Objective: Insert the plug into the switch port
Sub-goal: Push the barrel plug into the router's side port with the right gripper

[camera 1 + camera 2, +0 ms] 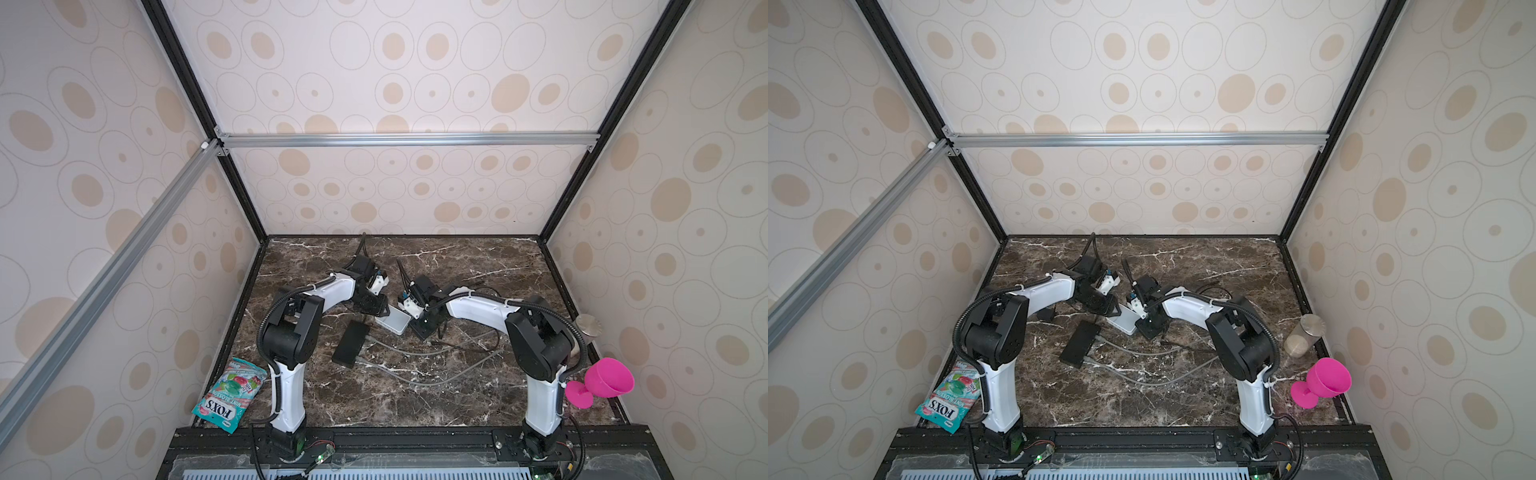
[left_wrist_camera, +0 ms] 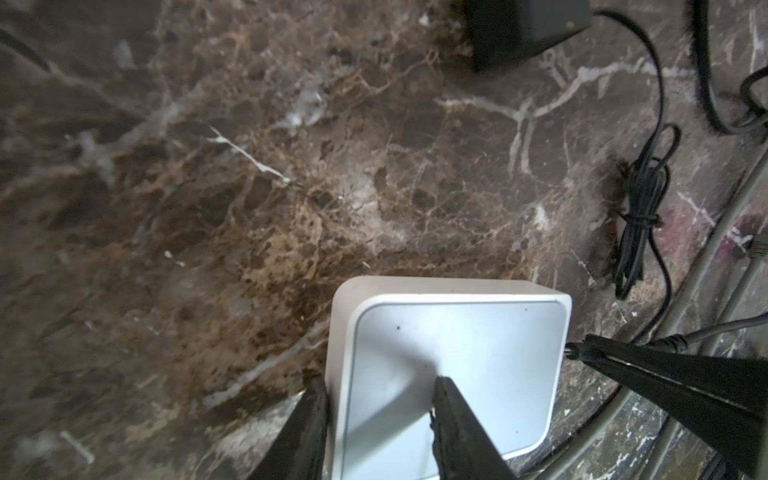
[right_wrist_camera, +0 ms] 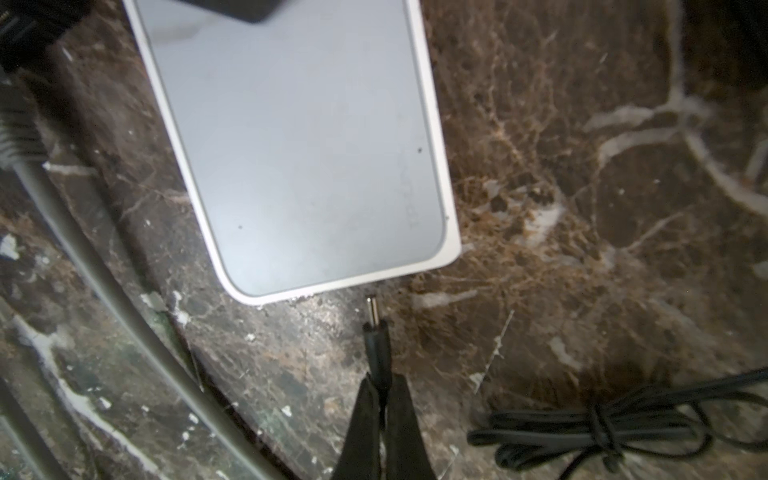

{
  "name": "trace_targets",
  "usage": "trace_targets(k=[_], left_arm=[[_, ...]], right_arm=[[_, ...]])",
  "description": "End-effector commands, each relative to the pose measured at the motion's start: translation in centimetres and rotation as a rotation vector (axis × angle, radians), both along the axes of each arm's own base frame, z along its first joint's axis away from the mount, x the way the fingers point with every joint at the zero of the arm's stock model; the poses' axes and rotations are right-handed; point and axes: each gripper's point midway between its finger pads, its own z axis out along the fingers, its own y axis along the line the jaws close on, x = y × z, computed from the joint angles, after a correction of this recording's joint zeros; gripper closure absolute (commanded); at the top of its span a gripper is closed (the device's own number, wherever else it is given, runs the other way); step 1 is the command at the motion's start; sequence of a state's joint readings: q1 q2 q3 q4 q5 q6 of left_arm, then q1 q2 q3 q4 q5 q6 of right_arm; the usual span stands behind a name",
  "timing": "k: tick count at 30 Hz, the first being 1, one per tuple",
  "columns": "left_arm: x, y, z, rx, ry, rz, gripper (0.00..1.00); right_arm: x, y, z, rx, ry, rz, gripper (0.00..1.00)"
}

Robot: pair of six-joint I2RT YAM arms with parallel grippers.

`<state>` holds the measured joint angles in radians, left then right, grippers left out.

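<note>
Between right fingers [image 3: 361, 424], plug [image 3: 377, 349] rear hidden

The left arm [image 1: 336, 291] and right arm [image 1: 478, 309] rise from the bottom edge of both top views, elbows bent, and lean inward to meet mid-frame. The left gripper [image 2: 380, 384] clamps the switch [image 2: 457, 353] with its jaws partly apart (one outside the edge, one on top). The right gripper [image 3: 384, 380] pinches the plug [image 3: 376, 336].
</note>
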<state>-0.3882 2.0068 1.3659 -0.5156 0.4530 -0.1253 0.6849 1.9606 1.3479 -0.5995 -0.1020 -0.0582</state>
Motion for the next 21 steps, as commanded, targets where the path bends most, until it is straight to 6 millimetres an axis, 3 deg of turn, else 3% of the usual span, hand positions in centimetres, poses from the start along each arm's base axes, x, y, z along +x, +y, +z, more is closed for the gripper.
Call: trace_targets(k=[1,21], left_arm=[[-0.6,0.9,-1.9,0.068,0.043,-0.017,0.58],[-0.6,0.9,-1.9,0.070,0.045,-0.018,0.58]], right_arm=[[0.3,0.5,0.5,0.010,-0.003,0.019,1.00],[-0.3,0.9,-0.5,0.010,0.024,0.028,1.00]])
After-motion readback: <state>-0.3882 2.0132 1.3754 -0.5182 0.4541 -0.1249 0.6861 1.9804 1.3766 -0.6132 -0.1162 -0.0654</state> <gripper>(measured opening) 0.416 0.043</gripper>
